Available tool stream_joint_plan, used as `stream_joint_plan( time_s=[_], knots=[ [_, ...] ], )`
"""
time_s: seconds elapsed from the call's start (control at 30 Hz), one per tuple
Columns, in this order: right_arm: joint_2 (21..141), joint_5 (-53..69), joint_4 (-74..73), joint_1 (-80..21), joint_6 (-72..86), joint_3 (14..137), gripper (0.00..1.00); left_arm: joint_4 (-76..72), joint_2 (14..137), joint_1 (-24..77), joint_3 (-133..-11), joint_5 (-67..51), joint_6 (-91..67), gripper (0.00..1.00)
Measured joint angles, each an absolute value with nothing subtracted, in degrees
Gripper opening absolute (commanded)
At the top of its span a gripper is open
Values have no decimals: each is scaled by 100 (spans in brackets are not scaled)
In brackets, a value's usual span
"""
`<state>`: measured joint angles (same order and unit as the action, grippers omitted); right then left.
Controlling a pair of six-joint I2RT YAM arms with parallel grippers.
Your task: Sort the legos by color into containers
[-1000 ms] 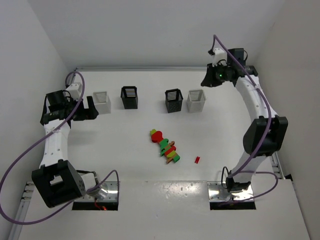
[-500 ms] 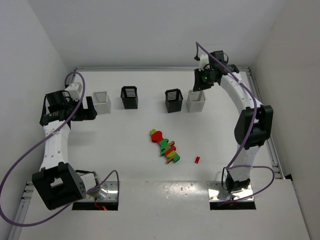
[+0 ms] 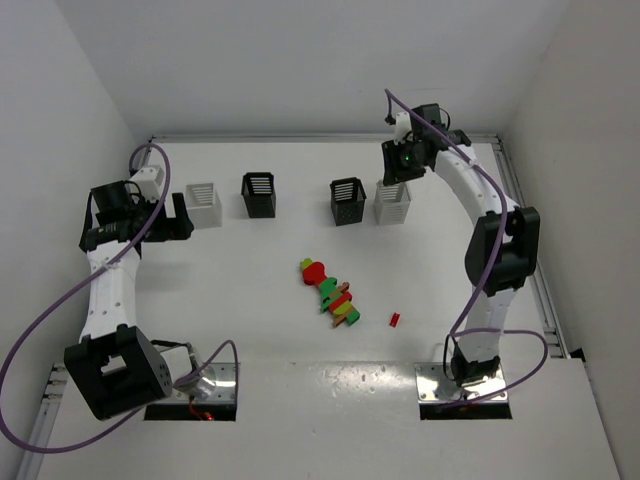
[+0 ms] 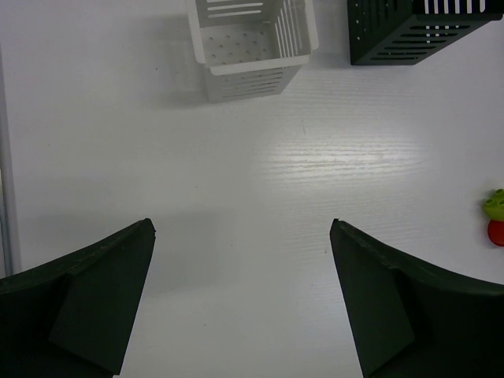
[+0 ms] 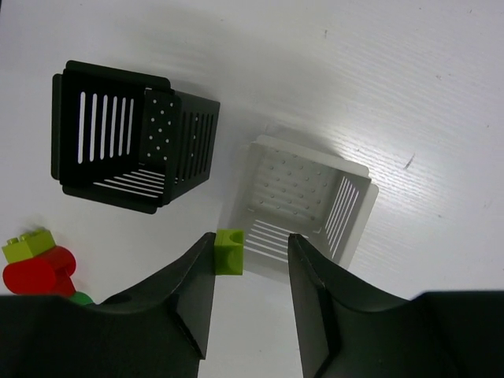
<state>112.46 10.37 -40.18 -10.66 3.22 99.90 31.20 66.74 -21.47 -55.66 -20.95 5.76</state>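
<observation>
My right gripper hangs over the right white bin. In the right wrist view its jaws stand apart, wider than the small yellow-green brick that clings to the left finger only, over the near rim of the white bin. The black bin stands beside it. A pile of red, green, orange and yellow-green legos lies mid-table, with one red brick apart. My left gripper is open and empty near the left white bin.
Two black bins stand between the white ones in a row at the back. The left wrist view shows the left white bin, a black bin and pile bricks at its right edge.
My right arm has swung left from the far right corner to over the right white bin. The left arm and the pile have not moved.
</observation>
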Motion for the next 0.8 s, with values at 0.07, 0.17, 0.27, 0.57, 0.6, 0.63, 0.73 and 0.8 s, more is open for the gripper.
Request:
stream_joint_plan(
  time_s=[0.07, 0.17, 0.27, 0.57, 0.6, 0.63, 0.73, 0.8],
  knots=[
    [11249, 1004, -4018, -1066, 325, 9990, 43, 3120, 6674, -2147, -5566, -2095, 578, 100],
    [11249, 939, -4023, -1066, 325, 9990, 43, 3120, 6674, -2147, -5566, -2095, 576, 100],
    [11231, 886, -4007, -1066, 320, 9955, 40, 3120, 6674, -2147, -5566, -2095, 578, 100],
    [11052, 637, -3911, -1066, 178, 9542, 18, 3120, 6674, -2147, -5566, -2104, 563, 100],
    [11039, 613, -3903, -1066, 172, 9502, 26, 3120, 6674, -2147, -5566, -2104, 563, 100],
    [11019, 593, -3887, -1063, 176, 9448, 29, 3120, 6674, -2147, -5566, -2104, 563, 100],
    [10978, 565, -3885, -1066, 145, 9319, 30, 3120, 6672, -2147, -5566, -2104, 563, 100],
    [10973, 644, -3920, -1063, 110, 9312, 30, 3122, 6663, -2147, -5566, -2104, 578, 100]
  ],
)
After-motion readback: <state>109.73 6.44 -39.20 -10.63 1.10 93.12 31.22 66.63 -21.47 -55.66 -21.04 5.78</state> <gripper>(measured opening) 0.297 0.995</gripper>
